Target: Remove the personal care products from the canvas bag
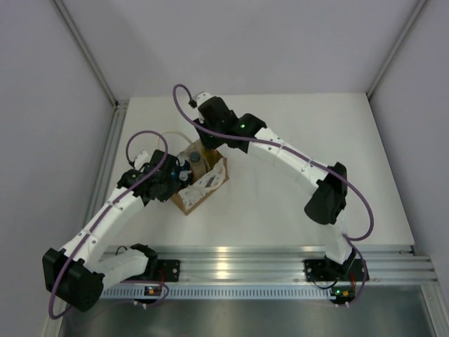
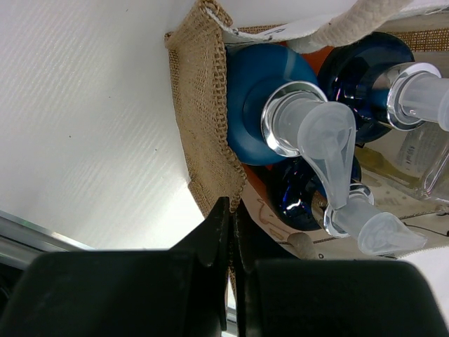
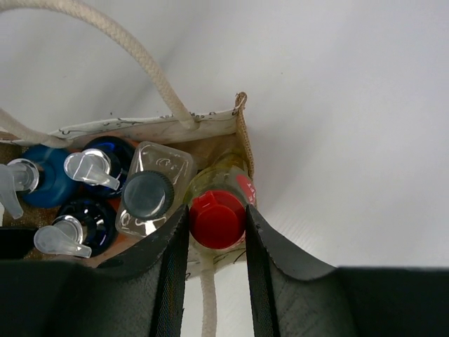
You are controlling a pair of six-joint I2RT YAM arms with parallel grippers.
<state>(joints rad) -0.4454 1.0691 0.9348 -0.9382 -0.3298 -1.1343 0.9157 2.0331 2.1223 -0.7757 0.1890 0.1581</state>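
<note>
The canvas bag stands on the white table left of centre. My left gripper is shut on the bag's burlap rim, at the bag's left side in the top view. My right gripper reaches into the bag's far end. Its fingers press both sides of the red cap of the yellow bottle. The pale translucent bottle with a dark cap stands beside it. Three blue-topped pump bottles stand in the bag's other half and also show in the left wrist view.
The bag's white rope handle arches over the bottles, and a second rope strand hangs down between my right fingers. An aluminium rail runs along the table's near edge. Enclosure walls stand left, right and behind.
</note>
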